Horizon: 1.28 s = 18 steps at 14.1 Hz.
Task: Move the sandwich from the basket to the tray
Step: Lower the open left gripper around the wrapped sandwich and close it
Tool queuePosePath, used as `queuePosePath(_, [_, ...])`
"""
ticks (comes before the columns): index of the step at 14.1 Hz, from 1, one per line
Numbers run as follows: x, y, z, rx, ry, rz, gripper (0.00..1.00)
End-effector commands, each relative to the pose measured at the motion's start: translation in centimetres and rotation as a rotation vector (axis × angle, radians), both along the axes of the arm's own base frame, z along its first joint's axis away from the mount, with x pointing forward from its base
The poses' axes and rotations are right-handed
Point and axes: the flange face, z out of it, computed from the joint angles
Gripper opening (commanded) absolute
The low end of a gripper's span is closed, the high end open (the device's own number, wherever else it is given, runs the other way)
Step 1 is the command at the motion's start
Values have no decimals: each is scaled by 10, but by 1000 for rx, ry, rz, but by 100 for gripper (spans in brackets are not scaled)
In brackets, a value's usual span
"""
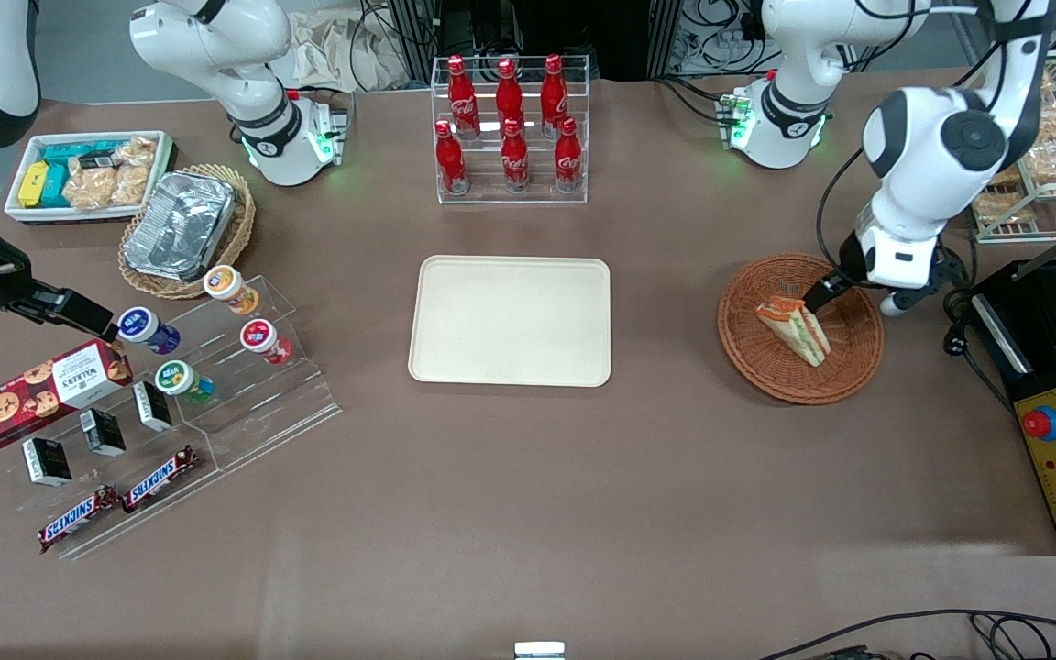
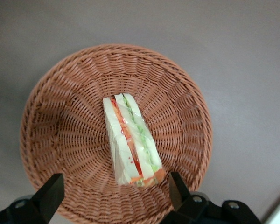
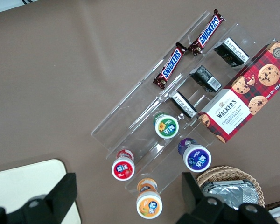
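With the gripper (image 2: 113, 191) spread wide above the basket (image 2: 51, 116) and the sandwich (image 2: 130, 140) lying loose inside, its 2 fingers (image 2: 49, 193) may close off-centre and squash or tip the soft wedge before it reaches the tray (image 1: 510, 320).

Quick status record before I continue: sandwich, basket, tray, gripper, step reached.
sandwich: lying in the basket, not lifted
basket: toward the working arm's end of the table, holds only the sandwich
tray: bare, beside the basket
gripper: above the basket, jaws open, not yet around the sandwich
step: grasp not yet made
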Motion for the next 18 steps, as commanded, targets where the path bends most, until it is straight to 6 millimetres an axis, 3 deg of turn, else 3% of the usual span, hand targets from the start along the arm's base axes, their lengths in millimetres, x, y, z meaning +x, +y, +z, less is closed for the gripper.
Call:
queuePosePath(1, [7,-13,-19,14,-9,51,100])
queuePosePath(5, [14,-17,-28,9,-35,134,100])
queuePosePath(15, [7,-28,-62,71,-20,159,100])
queuePosePath(18, [8,-33,-61,74,-26,161,100])
